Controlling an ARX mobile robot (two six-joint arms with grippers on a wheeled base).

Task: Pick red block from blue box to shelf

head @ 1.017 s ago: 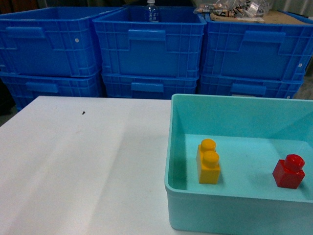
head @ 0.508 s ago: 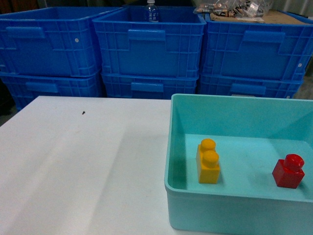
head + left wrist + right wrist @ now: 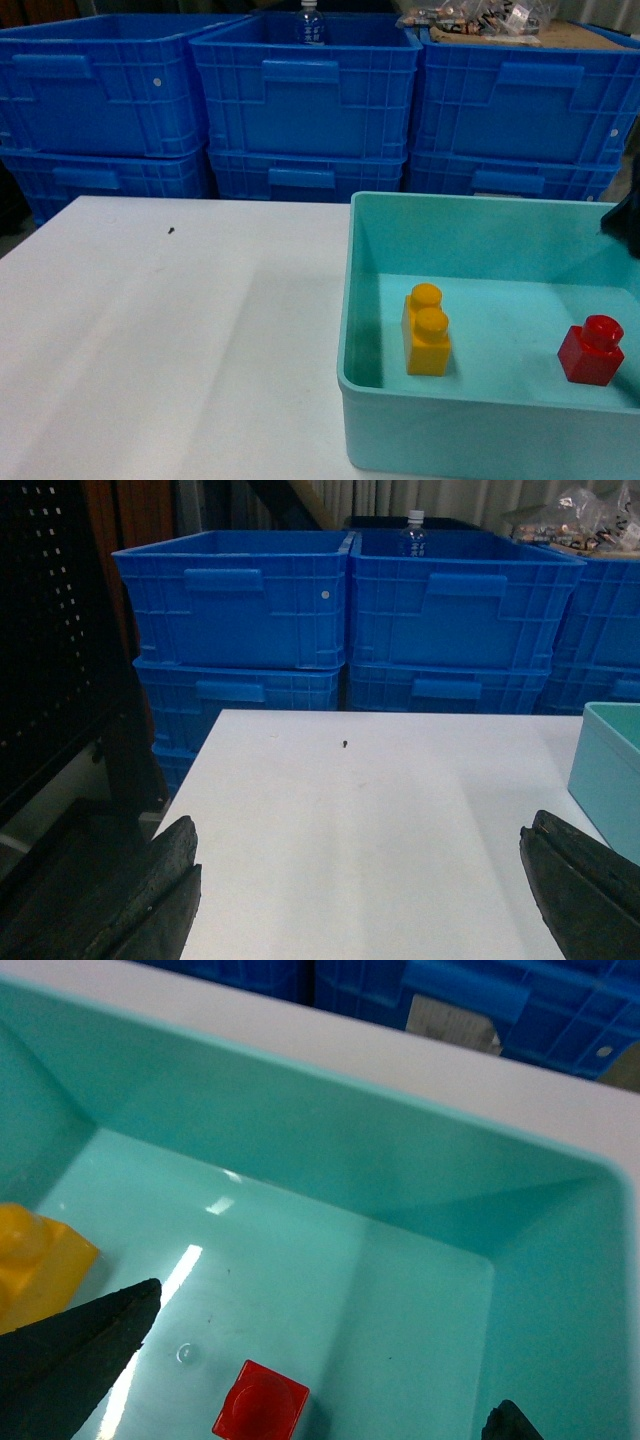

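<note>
Red block (image 3: 591, 350) upright on floor of blue box (image 3: 480, 208), stud up, toward right side of box in head view, well apart from yellow brick (image 3: 427, 329) standing left of centre on same floor. Same block seen from above in right wrist view (image 3: 260, 1405), bottom centre of frame, untouched, with corner of yellow brick (image 3: 35, 1260) at left edge. Block sits between and ahead of the two dark fingertips of right gripper (image 3: 330, 1380): one finger (image 3: 70, 1345) at lower left, tip of the other barely showing at lower right. Jaws spread wide, nothing held; hovering above box interior near far right corner. In head view only a dark sliver of that arm (image 3: 625, 220) at right edge, over box rim.

Left gripper (image 3: 360, 895) low over white table (image 3: 170, 340), fingers (image 3: 150, 900) far apart at bottom corners of left wrist view, released, nothing between them but bare tabletop. Small dark speck (image 3: 345, 744) on table ahead. Edge of blue box (image 3: 608, 770) at right of that view.

Behind table: stacked dark blue crates (image 3: 300, 95), two high, three across. Water bottle (image 3: 311, 22) poking up from middle top crate; clear bags of small items (image 3: 480, 18) on top of right one.

Dark perforated panel (image 3: 50, 630) at left of left wrist view; too dim to tell what it belongs to.
</note>
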